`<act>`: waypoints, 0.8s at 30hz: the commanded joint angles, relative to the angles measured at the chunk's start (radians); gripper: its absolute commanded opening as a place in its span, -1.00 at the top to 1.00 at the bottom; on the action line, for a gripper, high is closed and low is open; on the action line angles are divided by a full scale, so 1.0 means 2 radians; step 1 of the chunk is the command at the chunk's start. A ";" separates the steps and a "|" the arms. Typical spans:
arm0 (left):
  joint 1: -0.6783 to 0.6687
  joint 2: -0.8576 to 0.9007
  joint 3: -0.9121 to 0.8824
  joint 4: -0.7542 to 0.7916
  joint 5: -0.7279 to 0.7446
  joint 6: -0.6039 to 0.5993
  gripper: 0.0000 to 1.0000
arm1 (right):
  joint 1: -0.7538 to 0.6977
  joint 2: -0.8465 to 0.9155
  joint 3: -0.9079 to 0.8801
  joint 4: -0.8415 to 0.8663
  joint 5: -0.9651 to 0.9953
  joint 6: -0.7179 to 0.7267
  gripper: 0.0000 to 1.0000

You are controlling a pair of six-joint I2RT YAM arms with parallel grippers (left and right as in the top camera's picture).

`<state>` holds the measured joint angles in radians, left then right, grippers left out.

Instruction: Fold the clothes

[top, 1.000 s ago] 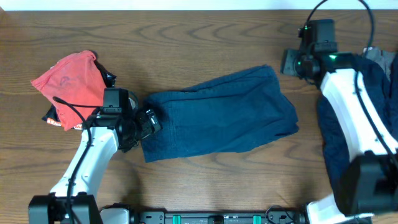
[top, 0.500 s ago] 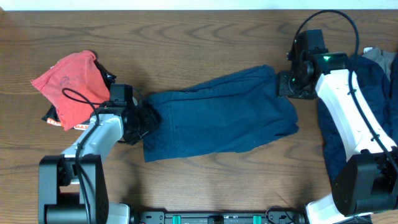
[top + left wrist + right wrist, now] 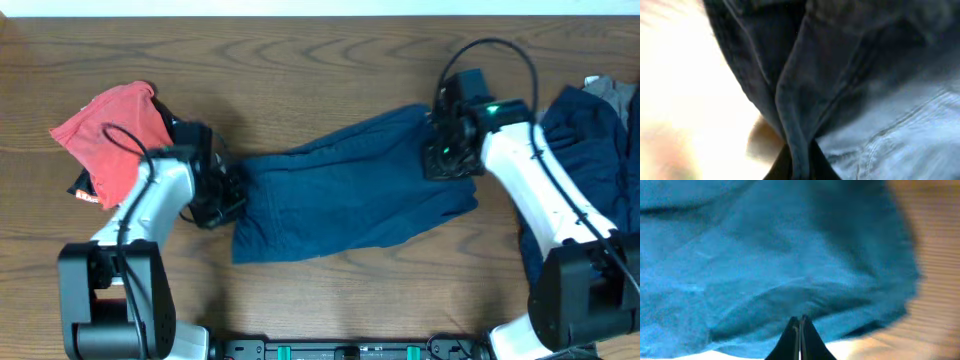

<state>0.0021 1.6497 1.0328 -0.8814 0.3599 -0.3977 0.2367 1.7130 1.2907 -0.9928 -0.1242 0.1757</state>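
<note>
Overhead, the shorts (image 3: 350,200) lie spread at the centre of the table (image 3: 330,60), our left gripper (image 3: 228,190) clenched on a fold of their 9 o'clock edge and our right gripper (image 3: 440,155) at their 2 o'clock corner, closed in the air above the cloth. We judge only the left end is taken so the cloth can be drawn flat or lifted over into a fold. Bare wood lies open at 12 and 6 o'clock, while the red piece (image 3: 110,140) at 9 and the pile (image 3: 590,170) at 3 crowd the sides.
</note>
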 commanded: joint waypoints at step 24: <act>0.009 -0.070 0.224 -0.060 0.209 -0.043 0.88 | 0.300 0.119 -0.171 0.482 -0.155 0.133 0.98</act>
<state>0.0170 1.5593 1.4536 -1.0336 0.6765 -0.4194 0.8150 1.9152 0.9543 -0.0616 -0.4320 0.3866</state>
